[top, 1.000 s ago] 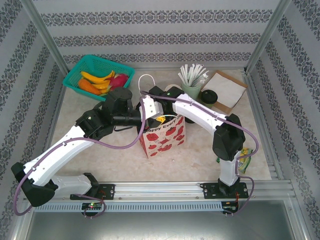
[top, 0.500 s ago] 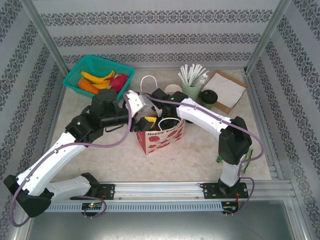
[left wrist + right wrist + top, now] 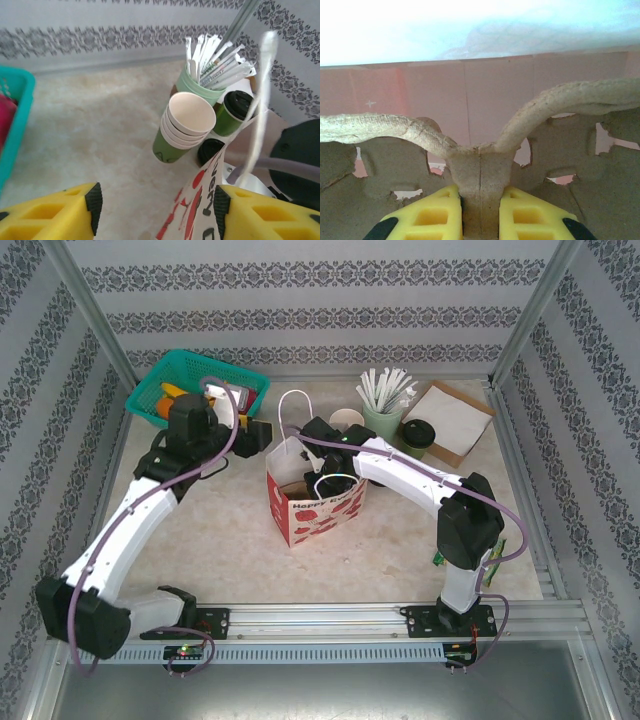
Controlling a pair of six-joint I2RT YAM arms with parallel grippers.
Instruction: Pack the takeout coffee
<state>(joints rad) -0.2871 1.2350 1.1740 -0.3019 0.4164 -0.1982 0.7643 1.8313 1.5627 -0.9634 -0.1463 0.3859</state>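
left gripper spread, empty | right gripper pinching tray in bag | risk: nothing holds bag, it may tip, tray may catch

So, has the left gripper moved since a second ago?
Yes. The left gripper has swung left and farther back, away from the strawberry-print paper bag, and now sits beside the fixed teal basket.

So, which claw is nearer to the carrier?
Right. The right claw is shut on the middle ridge of the carrier, inside the bag. The left claw is open, outside the bag, at its left side near the basket.
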